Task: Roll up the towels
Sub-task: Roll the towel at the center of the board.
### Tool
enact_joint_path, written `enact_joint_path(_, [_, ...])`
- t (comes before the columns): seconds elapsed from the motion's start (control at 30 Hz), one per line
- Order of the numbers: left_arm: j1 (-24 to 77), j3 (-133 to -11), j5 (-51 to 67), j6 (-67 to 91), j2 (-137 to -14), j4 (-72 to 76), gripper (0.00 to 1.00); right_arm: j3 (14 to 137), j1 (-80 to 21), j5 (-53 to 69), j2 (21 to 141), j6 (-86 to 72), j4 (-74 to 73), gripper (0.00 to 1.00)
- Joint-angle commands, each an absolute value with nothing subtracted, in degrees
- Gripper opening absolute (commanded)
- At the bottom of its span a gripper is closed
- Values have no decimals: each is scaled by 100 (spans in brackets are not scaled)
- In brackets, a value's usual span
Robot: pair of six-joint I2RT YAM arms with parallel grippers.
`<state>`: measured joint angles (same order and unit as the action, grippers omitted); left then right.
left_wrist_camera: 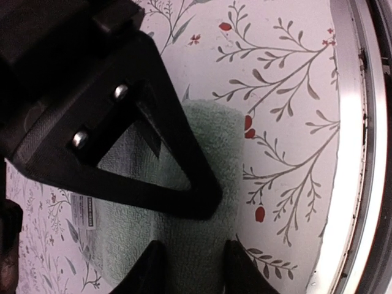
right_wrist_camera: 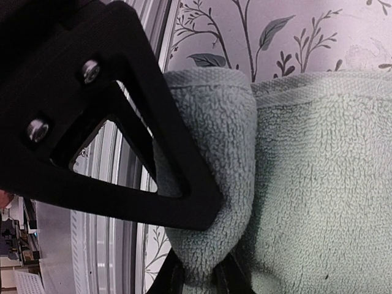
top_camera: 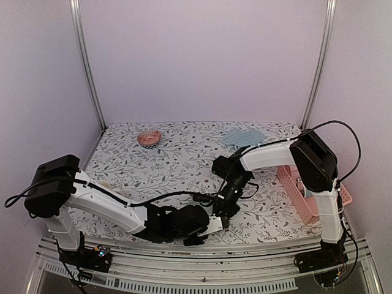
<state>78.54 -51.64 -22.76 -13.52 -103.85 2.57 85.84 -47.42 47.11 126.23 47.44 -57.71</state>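
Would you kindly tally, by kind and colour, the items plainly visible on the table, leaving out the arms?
Sage green towel: 1
Light blue towel: 1
Pink basket: 1
Pink round item: 1
Total: 4

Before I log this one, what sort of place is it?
Probably a lab robot test booth: plain white wall panels framed by metal posts, a floral-print table cover, and an aluminium mounting rail at the near edge.

White links (top_camera: 104,205), black joints (top_camera: 315,159), triangular black jaws, silver screws (left_wrist_camera: 121,92)
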Motion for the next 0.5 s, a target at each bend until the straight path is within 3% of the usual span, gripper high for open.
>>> enact_joint_path(0.0, [7717, -5178, -2006, -1311, -10386, 186, 28, 8444, -4771, 4045, 12615, 4846, -6159, 22])
enact_joint_path(0.13, [7698, -5203, -1903, -1193, -10460, 28, 19, 8588, -4630, 4495, 12239, 5090, -6494, 35])
enact_joint_path(0.3, [7658, -5212, -1721, -894, -10371, -152, 15, 8786, -4278, 4709, 12141, 4974, -6356, 36])
enact_joint_path(0.47, [7632, -5208, -1621, -678, -10224, -294, 14, 8933, -4157, 3655, 12681, 4014, -5672, 34])
